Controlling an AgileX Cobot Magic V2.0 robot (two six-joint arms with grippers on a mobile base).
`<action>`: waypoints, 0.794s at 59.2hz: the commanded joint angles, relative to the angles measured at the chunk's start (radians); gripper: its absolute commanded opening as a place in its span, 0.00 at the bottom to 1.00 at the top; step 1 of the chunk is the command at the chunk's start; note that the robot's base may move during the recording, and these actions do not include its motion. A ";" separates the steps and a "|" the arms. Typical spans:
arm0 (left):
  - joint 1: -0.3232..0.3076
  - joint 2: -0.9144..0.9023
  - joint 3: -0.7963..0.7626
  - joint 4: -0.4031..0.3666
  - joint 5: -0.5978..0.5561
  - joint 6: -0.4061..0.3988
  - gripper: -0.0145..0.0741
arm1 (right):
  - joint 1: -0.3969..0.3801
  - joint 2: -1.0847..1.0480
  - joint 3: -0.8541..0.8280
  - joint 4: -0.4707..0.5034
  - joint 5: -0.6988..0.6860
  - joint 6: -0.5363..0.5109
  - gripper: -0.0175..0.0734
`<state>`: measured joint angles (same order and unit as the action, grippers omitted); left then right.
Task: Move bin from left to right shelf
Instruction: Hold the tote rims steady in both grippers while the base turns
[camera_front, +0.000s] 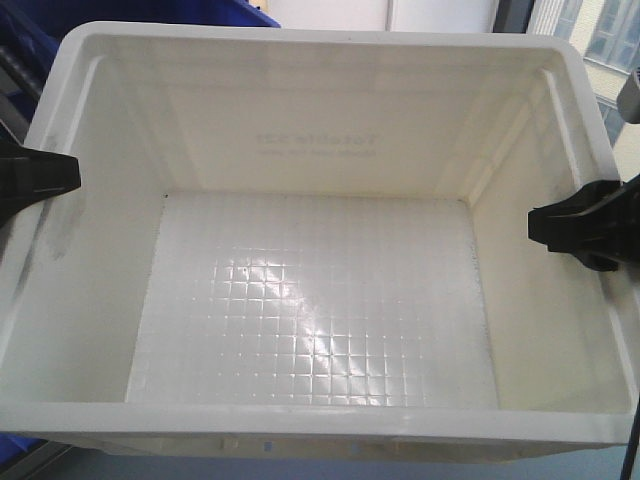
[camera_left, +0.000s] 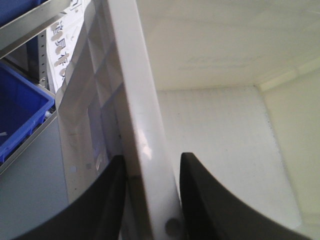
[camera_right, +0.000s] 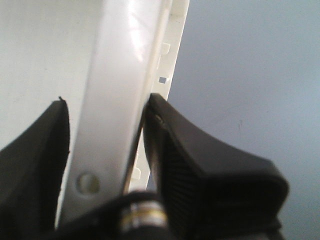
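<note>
The white bin (camera_front: 318, 300) fills the front view, empty, with its grid floor and faint mirrored print on the far wall showing. My left gripper (camera_front: 40, 172) is shut on the bin's left rim, and my right gripper (camera_front: 578, 224) is shut on its right rim. In the left wrist view the left gripper (camera_left: 150, 192) has its black fingers (camera_left: 102, 202) either side of the white rim (camera_left: 134, 100). Seen from the right wrist, the right gripper (camera_right: 107, 155) clamps the bin's rim (camera_right: 120, 75) between both fingers (camera_right: 200, 165).
Dark blue crates (camera_front: 150, 14) sit behind the bin at the top left. The left wrist view shows a blue crate (camera_left: 20, 112) under a grey metal shelf rail (camera_left: 27, 31). Windows (camera_front: 600, 35) stand at the far right. Grey floor (camera_right: 250, 70) lies beyond the right rim.
</note>
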<state>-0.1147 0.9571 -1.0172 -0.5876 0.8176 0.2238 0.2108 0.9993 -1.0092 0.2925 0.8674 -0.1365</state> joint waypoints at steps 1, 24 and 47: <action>-0.019 -0.018 -0.041 -0.174 -0.053 0.027 0.16 | 0.008 0.007 -0.039 0.141 -0.112 -0.011 0.19; -0.019 -0.018 -0.041 -0.175 -0.046 0.027 0.16 | 0.008 0.022 -0.039 0.139 -0.111 -0.011 0.19; -0.019 -0.018 -0.041 -0.174 -0.047 0.027 0.16 | 0.008 0.022 -0.039 0.139 -0.111 -0.011 0.19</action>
<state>-0.1114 0.9579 -1.0172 -0.5806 0.8159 0.2158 0.2108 1.0356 -1.0092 0.2993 0.8674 -0.1533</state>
